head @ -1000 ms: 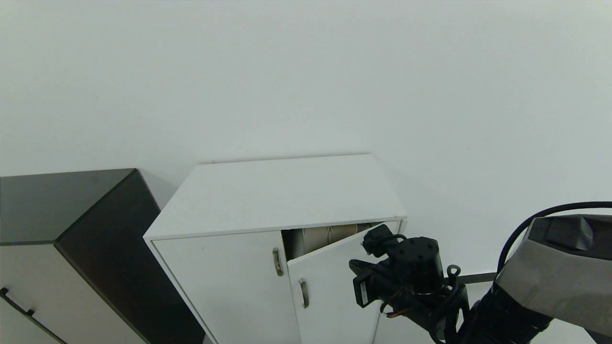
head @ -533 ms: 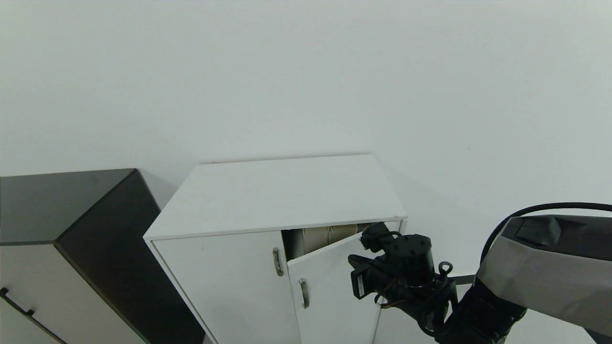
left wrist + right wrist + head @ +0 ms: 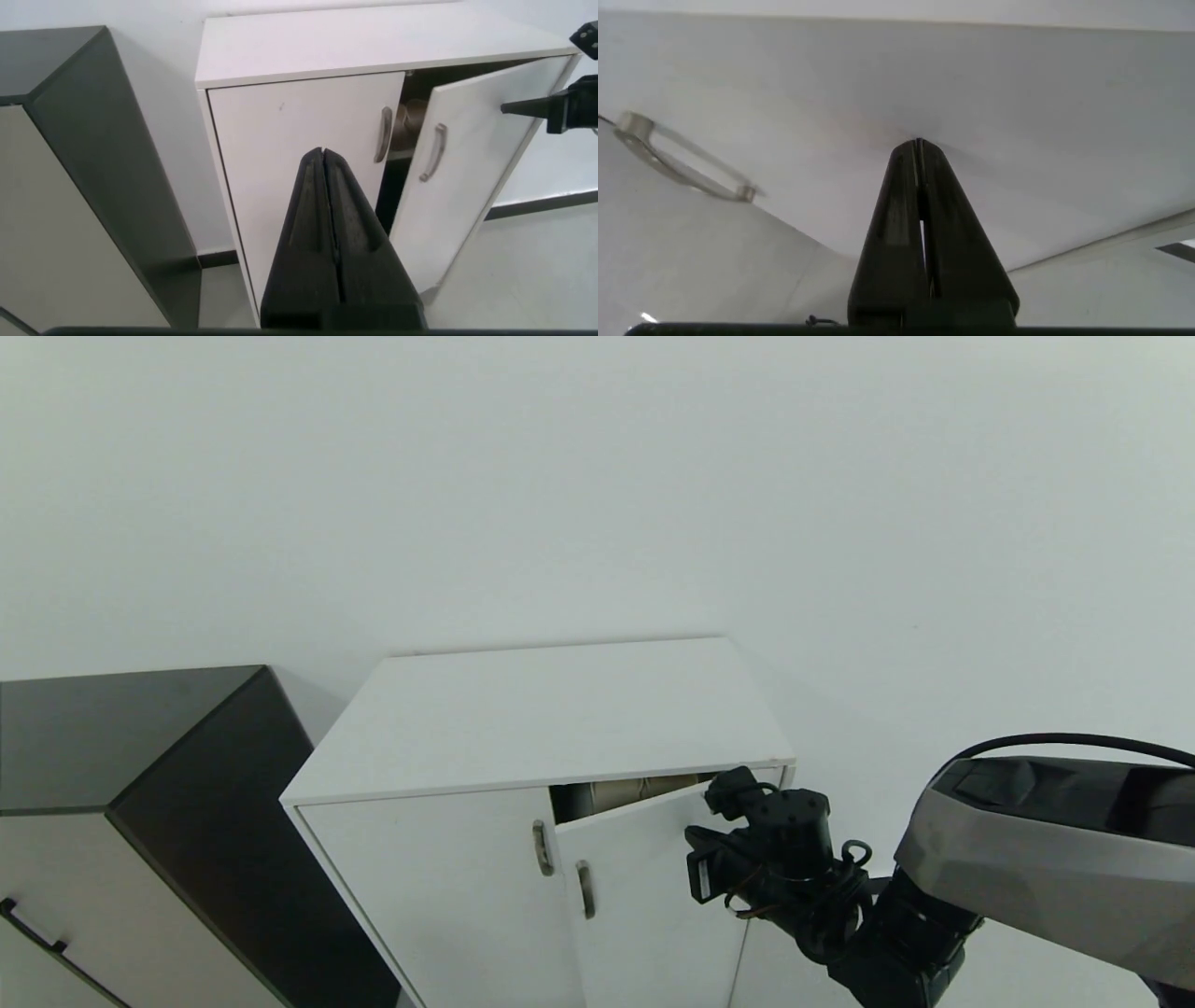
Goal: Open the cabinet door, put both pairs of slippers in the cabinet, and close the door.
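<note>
Two cabinets stand against the pale wall: a dark cabinet (image 3: 140, 737) at the lower left of the head view and, just beside it at lower centre, the white cabinet (image 3: 560, 719). Its left door (image 3: 420, 887) sits flush. The left gripper (image 3: 323, 154) hangs in front of it, fingers pinched together on nothing. The right door (image 3: 653, 905) stands slightly ajar, with a beige shape (image 3: 635, 791) in the top gap, too hidden to name. At lower right, the right gripper (image 3: 920, 149), fingers pressed together, touches that door's outer face.
</note>
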